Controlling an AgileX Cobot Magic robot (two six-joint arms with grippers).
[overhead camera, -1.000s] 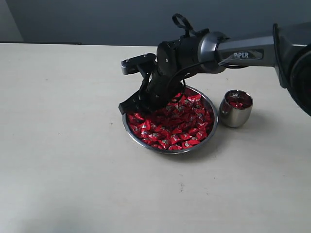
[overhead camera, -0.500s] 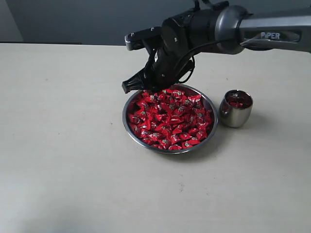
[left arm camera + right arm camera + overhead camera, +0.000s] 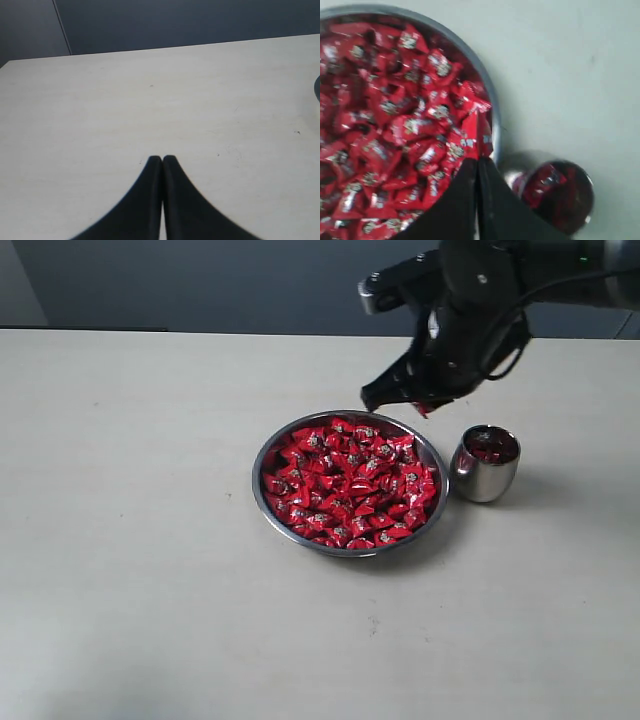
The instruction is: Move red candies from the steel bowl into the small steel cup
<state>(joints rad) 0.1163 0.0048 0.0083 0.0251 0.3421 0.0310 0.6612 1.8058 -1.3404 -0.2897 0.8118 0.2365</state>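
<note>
Right claw point(image 3: 477, 161) moved toward small steel cup point(image 3: 486, 465), red candy point(image 3: 484, 134) pinched

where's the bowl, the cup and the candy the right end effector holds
bowl point(image 3: 257, 485): exterior view, left rim.
cup point(image 3: 483, 480): exterior view, outer wall.
candy point(image 3: 484, 131): right wrist view, wrapper middle.
right end effector point(image 3: 477, 162): right wrist view, between its fingertips.

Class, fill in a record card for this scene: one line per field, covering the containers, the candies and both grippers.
Bowl: steel bowl, heaped with red candies
Cup: small steel cup, beside the bowl, a few candies inside
Right arm: right gripper shut on one red candy, raised over the bowl's rim on the cup's side
Left arm: left gripper shut, empty, over bare table
</note>
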